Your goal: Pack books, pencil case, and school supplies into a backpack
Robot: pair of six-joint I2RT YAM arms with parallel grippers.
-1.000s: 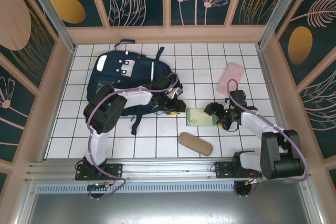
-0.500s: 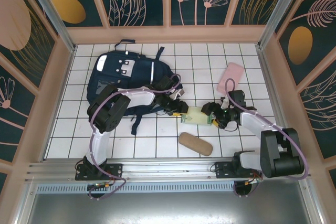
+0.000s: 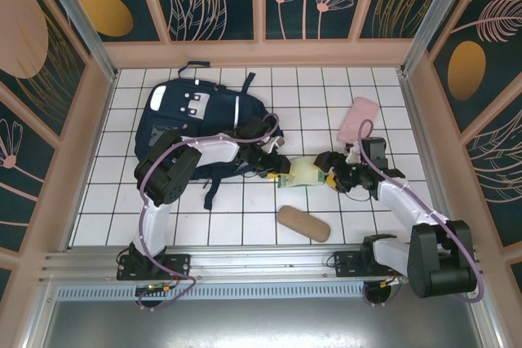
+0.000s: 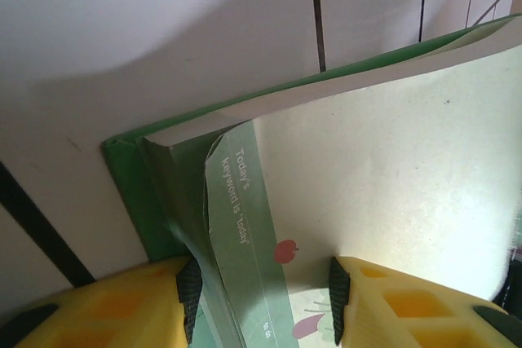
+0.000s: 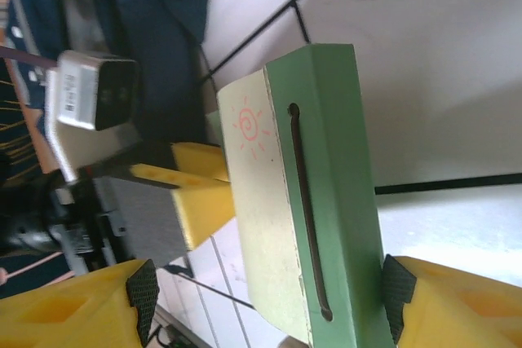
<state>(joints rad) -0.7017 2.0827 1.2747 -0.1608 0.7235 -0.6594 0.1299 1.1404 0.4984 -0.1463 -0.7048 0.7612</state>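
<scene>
Top external view: pale green-white packet (image 3: pixel 303 174), mid-desk (image 3: pixel 245 222), just right of the navy backpack (image 3: pixel 183 120). My left pincer (image 3: pixel 282 175) sits open at its backpack-side end. My right pincer (image 3: pixel 329 170) straddles the other end, unclamped. Step, as I judge it: tipping the packet up to get a grip on it. Next calls for one firm hold, then the backpack's opening.

Middle of the table (image 3: pixel 106 218) was jammed: the left arm (image 3: pixel 216 151) and right arm (image 3: pixel 400 197) met at the green-white packet (image 3: pixel 303 174), with the backpack (image 3: pixel 196 124) hogging the back left. The tan case (image 3: pixel 303 223) blocked the near middle and the pink pouch (image 3: pixel 359 118) sat back right. Open tiles were near left, plus the back strip between backpack and pouch.
</scene>
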